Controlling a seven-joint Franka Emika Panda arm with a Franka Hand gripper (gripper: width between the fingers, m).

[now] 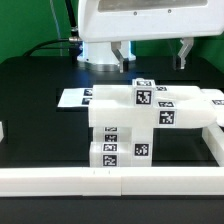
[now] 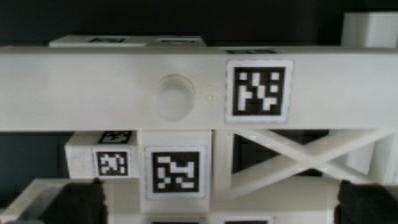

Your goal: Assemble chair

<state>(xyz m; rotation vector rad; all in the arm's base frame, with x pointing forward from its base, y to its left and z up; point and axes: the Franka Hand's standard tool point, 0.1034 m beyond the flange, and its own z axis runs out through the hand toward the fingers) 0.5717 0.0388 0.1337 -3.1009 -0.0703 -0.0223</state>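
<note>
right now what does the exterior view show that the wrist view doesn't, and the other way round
Exterior view only: the open gripper hanging clear of the matte white chunky plastic chair, and the long plain white border rail. Wrist view only: the chair's white X-shaped brace and an oval dimple in a broad white panel. Both: the chair's black-and-white square tags.

Marker board (image 1: 72,98) and white rail (image 1: 50,181) lie on the black table (image 1: 38,135).
</note>
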